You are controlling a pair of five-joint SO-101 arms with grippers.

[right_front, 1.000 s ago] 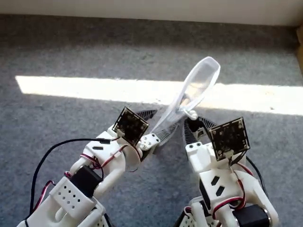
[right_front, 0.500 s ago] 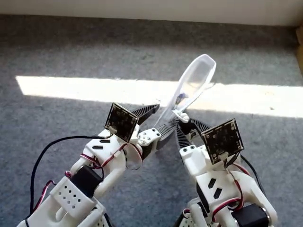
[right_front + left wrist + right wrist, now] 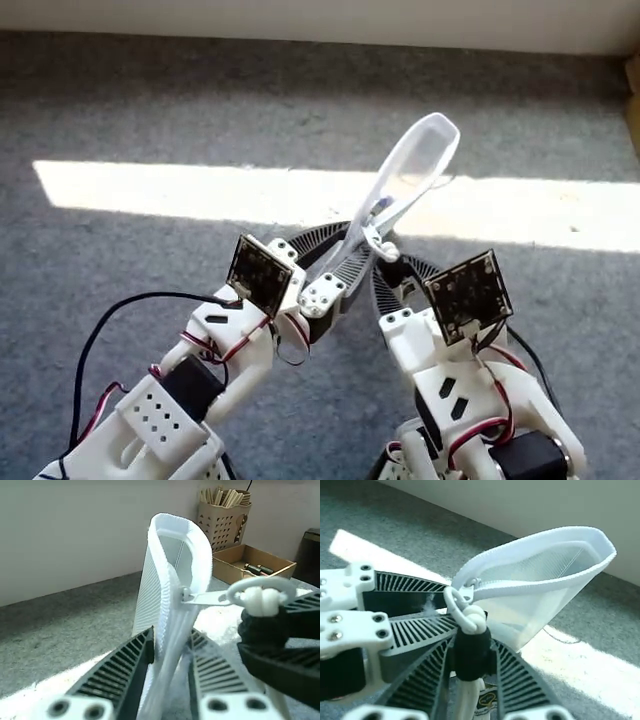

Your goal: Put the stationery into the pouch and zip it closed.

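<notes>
The zipping step appears to be in hand. The pouch [image 3: 410, 170] is held tilted up above the grey surface [image 3: 140, 110], its mouth gaping. The left hand [image 3: 170, 636] is closing on the pouch's near end, and the right hand [image 3: 472, 652] pinches the zipper pull [image 3: 462, 611]. Next, the right should draw the pull along the mouth while the left holds firm.

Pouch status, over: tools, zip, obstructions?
Left tool closing on pouch. Right tool shut on zip pull. Pouch held off table, mouth open.
</notes>
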